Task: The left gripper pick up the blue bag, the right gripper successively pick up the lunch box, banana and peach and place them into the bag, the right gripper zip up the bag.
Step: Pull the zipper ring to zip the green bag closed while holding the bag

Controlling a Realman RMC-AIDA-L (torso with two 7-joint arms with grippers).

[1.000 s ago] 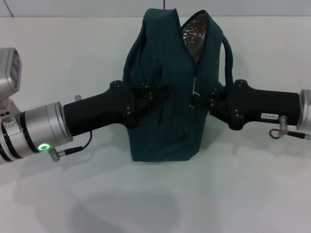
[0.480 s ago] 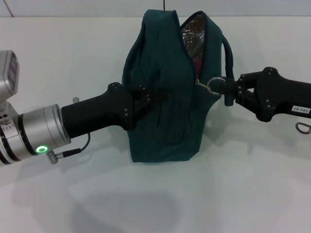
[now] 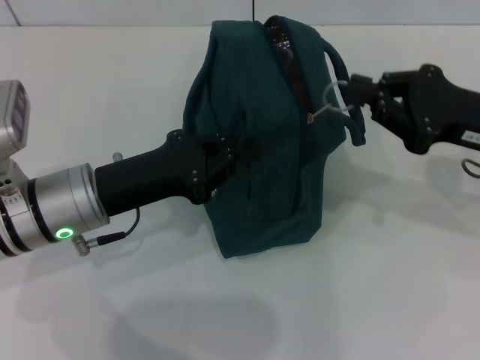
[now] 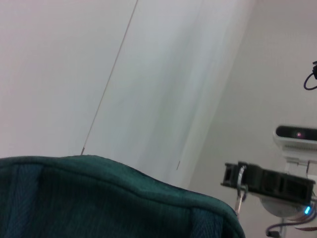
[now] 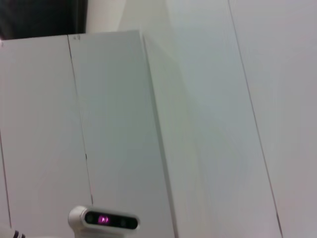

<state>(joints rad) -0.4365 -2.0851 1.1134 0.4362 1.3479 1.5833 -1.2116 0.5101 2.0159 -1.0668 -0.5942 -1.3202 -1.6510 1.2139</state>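
While left gripper clamps bag side, right gripper pinches ring-pull; zipping step, slider must travel to far end.

One blue bag with one ring pull, two hands: left, right.

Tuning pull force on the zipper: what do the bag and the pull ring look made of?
Dark teal-green soft lunch bag: apparently woven fabric, matte, visible twill ribbing and slumped folds. Thin silver zipper pull ring held by the right claw: likely metal, glossy glint.
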